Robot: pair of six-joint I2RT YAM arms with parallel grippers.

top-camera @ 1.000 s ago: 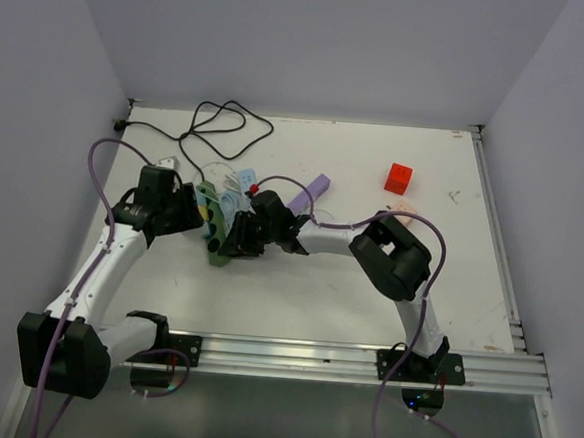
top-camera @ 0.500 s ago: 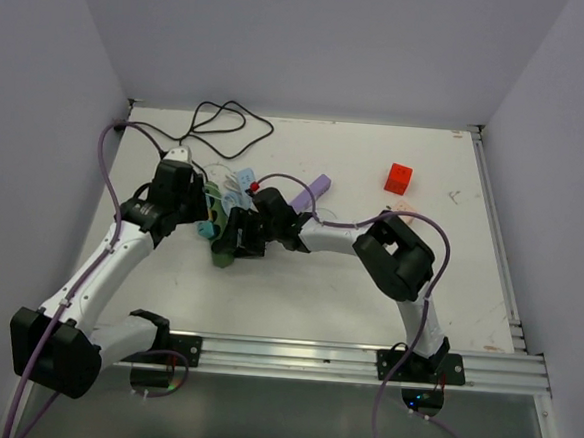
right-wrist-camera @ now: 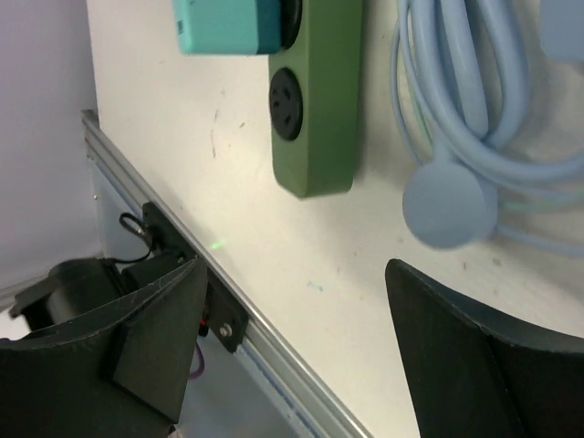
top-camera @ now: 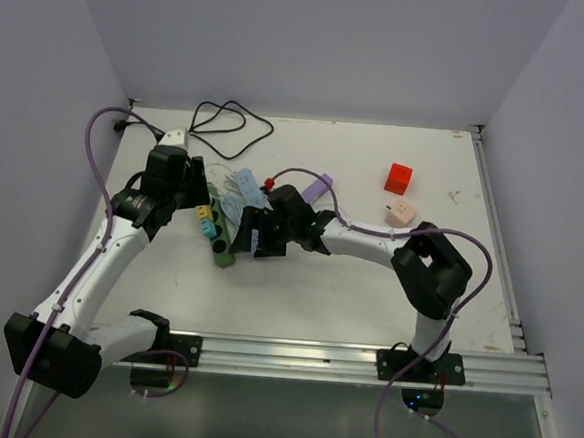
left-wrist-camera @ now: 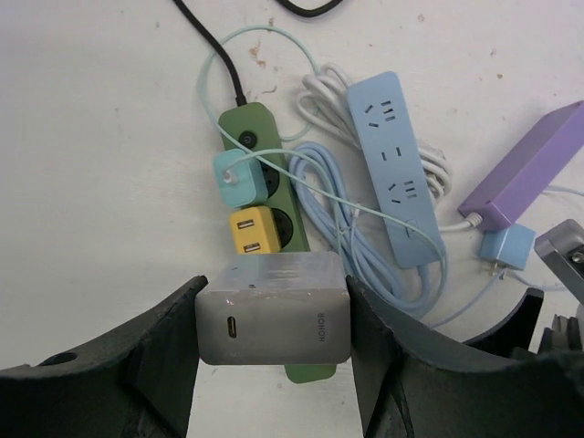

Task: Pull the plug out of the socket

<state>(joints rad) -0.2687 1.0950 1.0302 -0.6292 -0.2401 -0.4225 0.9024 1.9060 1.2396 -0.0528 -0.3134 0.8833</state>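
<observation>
Left fingers (left-wrist-camera: 119, 374) pinch plug (left-wrist-camera: 274, 315), crosswise to socket (left-wrist-camera: 251, 128)

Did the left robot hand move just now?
Yes. The left gripper, holding the grey charger, went toward the far wall, away from the green power strip.

A red plastic cube (top-camera: 398, 177) sits toward the tabletop's far right corner (a small pink cube (top-camera: 401, 214) just nearer).
</observation>
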